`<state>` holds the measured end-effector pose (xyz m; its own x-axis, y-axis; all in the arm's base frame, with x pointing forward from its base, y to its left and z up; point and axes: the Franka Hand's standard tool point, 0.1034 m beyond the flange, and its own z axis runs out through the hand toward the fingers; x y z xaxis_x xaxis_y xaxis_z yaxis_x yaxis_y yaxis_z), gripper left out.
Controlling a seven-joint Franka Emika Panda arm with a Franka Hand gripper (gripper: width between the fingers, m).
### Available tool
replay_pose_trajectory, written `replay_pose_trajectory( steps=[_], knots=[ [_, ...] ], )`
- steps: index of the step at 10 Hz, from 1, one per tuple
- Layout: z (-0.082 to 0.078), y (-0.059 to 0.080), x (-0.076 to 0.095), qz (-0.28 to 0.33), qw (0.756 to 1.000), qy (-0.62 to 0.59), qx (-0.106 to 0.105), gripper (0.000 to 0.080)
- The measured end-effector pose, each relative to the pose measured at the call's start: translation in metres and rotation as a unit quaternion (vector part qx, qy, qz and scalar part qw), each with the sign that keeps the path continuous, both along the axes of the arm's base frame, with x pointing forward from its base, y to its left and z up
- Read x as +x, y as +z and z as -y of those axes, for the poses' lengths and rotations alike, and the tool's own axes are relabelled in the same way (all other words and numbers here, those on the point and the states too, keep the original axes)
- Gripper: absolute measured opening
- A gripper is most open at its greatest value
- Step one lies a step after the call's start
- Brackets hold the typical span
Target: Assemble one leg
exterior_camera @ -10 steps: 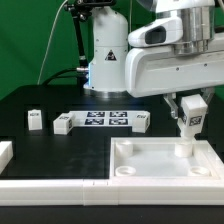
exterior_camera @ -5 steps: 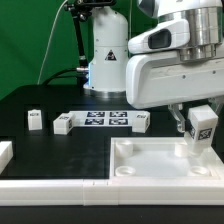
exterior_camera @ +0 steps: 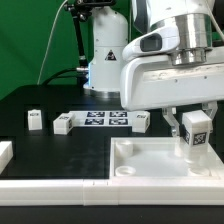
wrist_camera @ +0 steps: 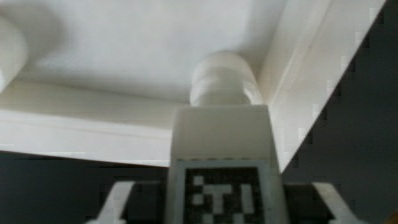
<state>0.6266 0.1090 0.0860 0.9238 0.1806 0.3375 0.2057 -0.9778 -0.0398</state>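
Now: gripper [exterior_camera: 197, 125] fingers clamped on leg [exterior_camera: 189, 148], upright, tip apparently meeting near corner of white tray [exterior_camera: 150, 160], which lies by bench's front edge, exterior view's right. Do well: hold leg vertical, press lightly, twist evenly; ease off if leg leans against tray wall.

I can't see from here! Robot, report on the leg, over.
Gripper shut on leg. Leg upright, tip down at square piece's corner. Nothing in the way.
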Motion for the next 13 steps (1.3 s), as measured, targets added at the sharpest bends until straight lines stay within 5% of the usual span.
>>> replay_pose_trajectory(
  steps=[13],
  knots=[
    [-0.007,-0.016,0.005,0.055,0.999,0.0,0.002,0.029]
  ],
)
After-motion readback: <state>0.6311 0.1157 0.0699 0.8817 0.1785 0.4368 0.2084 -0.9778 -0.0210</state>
